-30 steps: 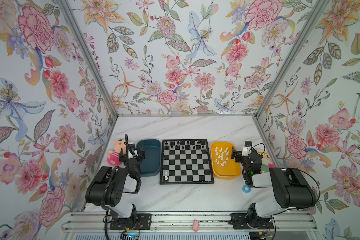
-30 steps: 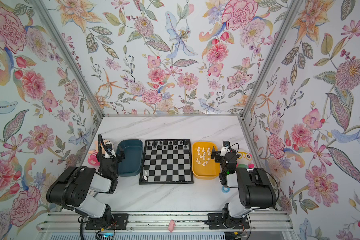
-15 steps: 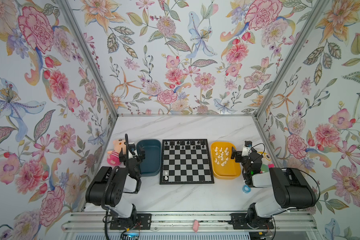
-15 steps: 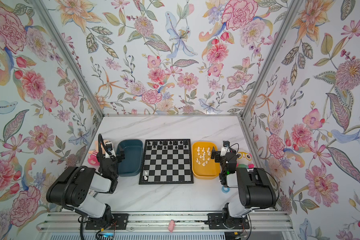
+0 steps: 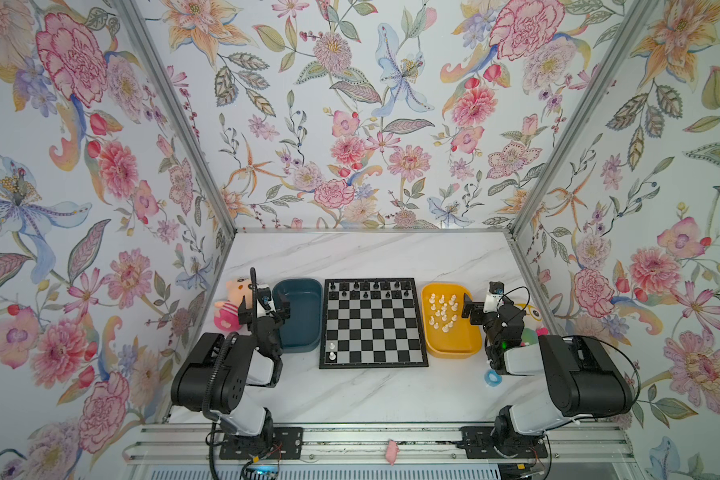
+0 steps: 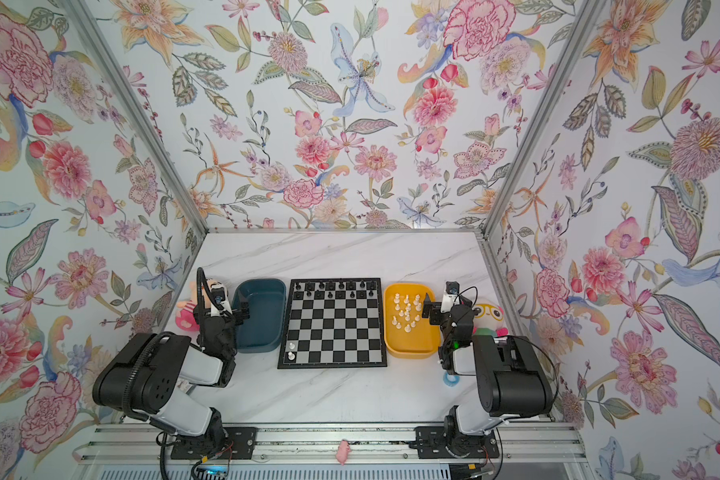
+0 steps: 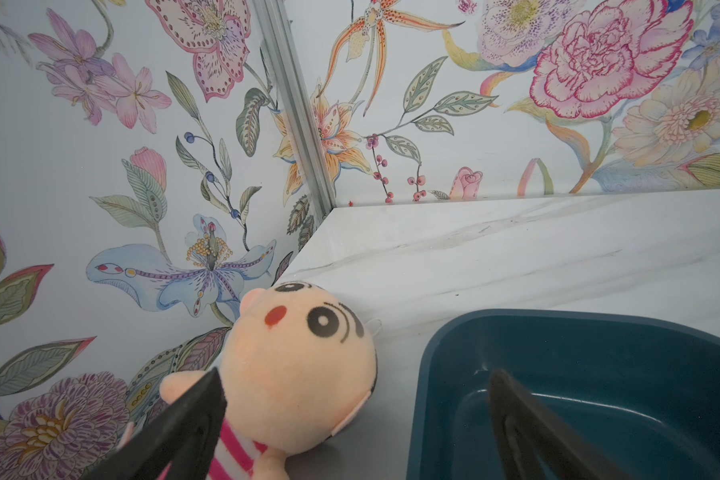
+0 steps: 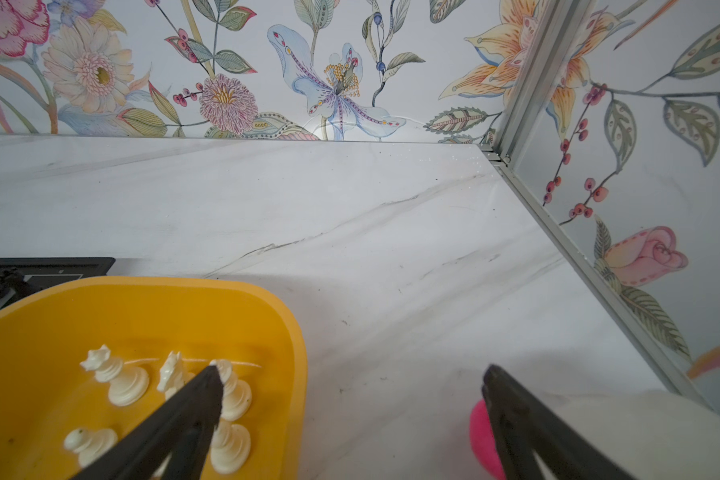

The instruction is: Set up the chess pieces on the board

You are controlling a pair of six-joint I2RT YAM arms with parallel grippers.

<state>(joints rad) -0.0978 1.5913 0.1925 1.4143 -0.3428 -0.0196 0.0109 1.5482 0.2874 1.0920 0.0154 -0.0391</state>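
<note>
My right hand (image 8: 352, 374) hangs wide open and empty at the outer rim of the yellow tray (image 5: 454, 351). One finger is over the tray and the other is out above the bare counter (image 5: 371, 395). My left hand (image 7: 356, 374) is spread open too and grips nothing. It sits over the edge of the dark teal tray (image 5: 300, 332), beside a plush doll (image 7: 300, 365).

I judge the job barely begun on my side. Nearly all the white chess pieces (image 8: 117, 380) stand loose in the yellow tray, just right of the board (image 5: 373, 332). Only two white pieces (image 5: 331, 355) are on the board. They stand one behind the other in its near left corner, and the rest of the two near rows is bare. The black chessmen (image 5: 364, 286) line the two far rows, though I cannot tell whether every square there is filled. The teal tray shows nothing inside.

What is left is nearly the whole white side, each piece to be lifted from the tray and stood on its square.
</note>
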